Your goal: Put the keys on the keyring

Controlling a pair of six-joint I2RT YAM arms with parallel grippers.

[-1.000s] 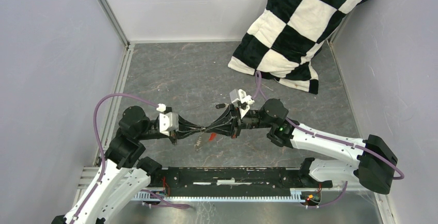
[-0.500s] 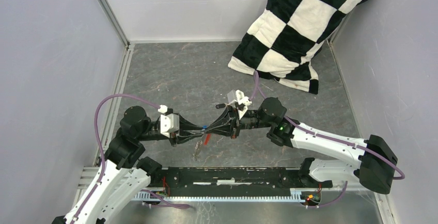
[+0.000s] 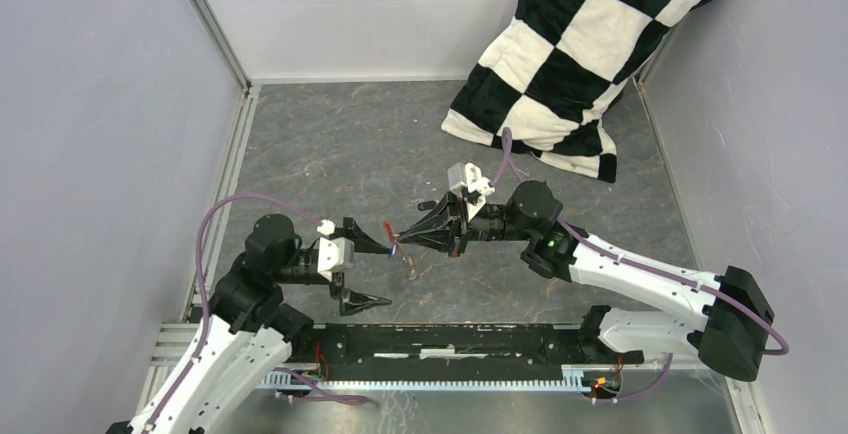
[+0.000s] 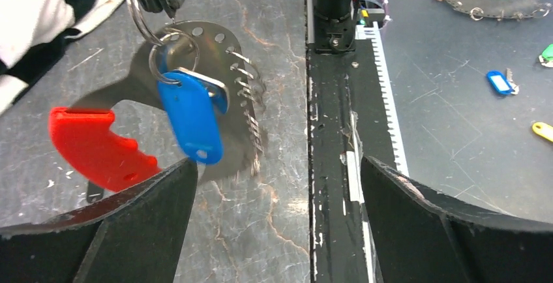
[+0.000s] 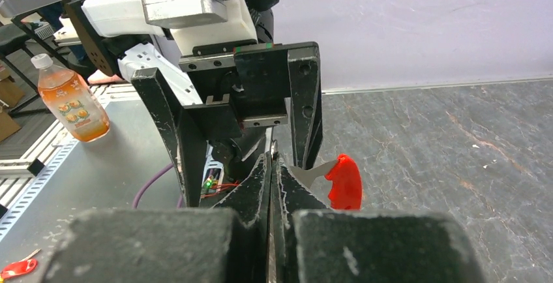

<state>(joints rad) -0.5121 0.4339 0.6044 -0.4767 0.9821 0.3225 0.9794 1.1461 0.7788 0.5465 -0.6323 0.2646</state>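
Between the arms: keyring point(image 4: 131, 9) hangs from right gripper point(image 3: 402, 237), clamped on it.
Left gripper point(image 3: 388, 274): spread wide, empty.
Bearing: bunch just beyond left fingertips, hanging vertical.

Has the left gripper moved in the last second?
Yes. The left gripper has sprung open and shifted slightly toward the black base rail at the table's near edge.

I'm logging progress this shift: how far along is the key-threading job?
Looks done: a blue plastic tag and a toothed silver blade with a red handle hang from the thin metal ring. In hand: the right gripper pinches that ring; the left gripper is open, empty. Left: probably setting it down.
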